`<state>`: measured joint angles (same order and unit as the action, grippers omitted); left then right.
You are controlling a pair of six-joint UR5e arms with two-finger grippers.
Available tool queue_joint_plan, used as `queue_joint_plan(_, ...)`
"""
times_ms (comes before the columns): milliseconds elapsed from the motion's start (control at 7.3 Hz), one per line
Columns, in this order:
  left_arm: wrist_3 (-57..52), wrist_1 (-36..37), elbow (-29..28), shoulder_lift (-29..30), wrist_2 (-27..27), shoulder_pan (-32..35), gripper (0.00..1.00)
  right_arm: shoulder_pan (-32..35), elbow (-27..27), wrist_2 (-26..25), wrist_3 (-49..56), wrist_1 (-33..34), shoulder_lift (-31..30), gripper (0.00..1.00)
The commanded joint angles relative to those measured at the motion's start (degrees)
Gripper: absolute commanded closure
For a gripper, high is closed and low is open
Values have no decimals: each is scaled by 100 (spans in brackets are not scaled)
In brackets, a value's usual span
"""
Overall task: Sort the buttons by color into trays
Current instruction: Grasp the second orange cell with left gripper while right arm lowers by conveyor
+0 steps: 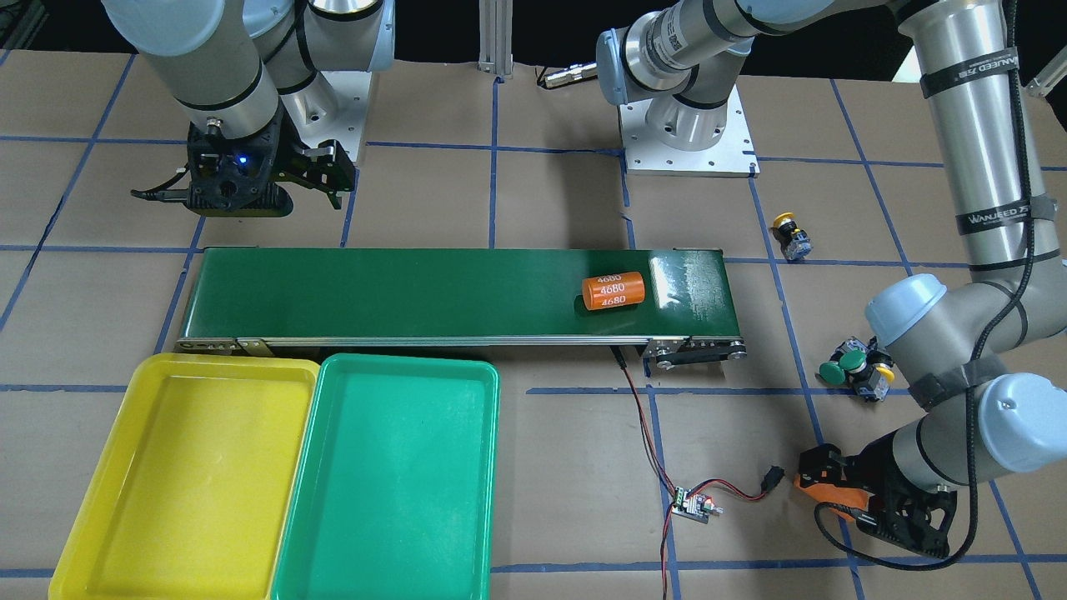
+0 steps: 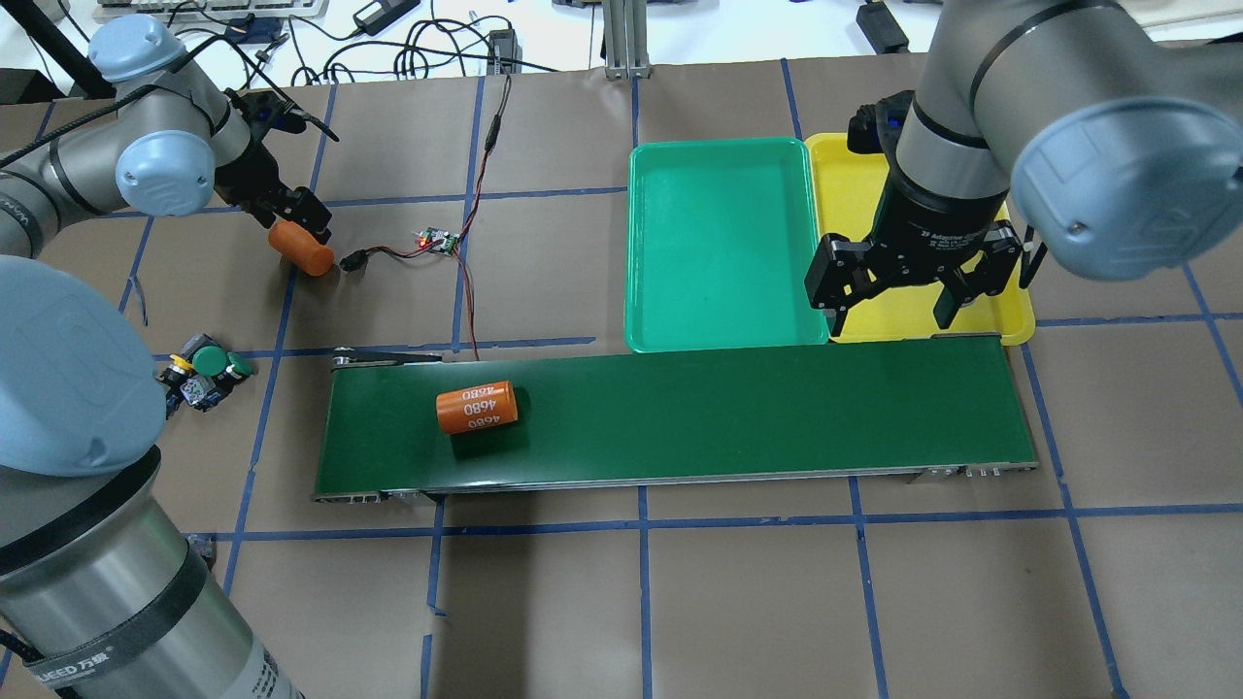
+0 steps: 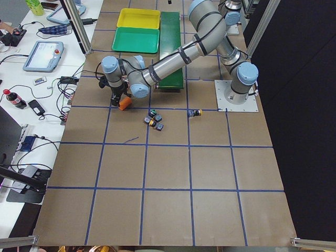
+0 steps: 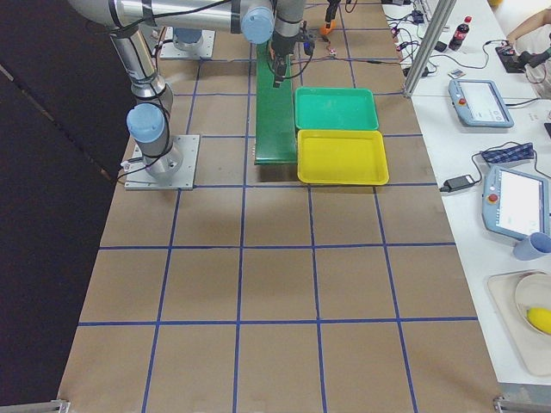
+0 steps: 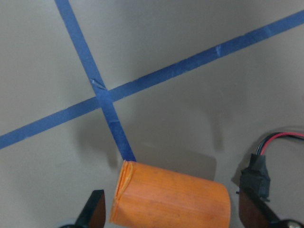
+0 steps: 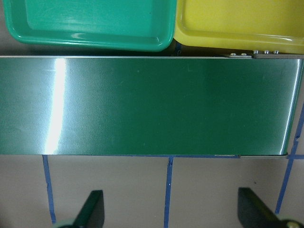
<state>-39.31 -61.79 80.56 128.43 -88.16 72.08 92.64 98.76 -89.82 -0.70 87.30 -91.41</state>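
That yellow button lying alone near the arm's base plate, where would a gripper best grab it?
Probably from straight above, closing on the blocky dark body of the yellow button. It lies on its side, so the body's flat opposite faces are open to a two-sided pinch; the domed cap looks likelier to slip. Nothing crowds it.

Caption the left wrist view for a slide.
Open left gripper flanks an orange cylinder near crossed blue tape, black connector at right.
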Motion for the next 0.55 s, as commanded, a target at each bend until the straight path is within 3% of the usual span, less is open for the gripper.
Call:
queue_joint_plan(0,-15,0,39,15,-8,-1,0,0,300,0,0,-2,-219,0)
queue_joint_plan(411,-112,0,39,68,-8,-1,0,0,880,-9,0,-2,-693,0)
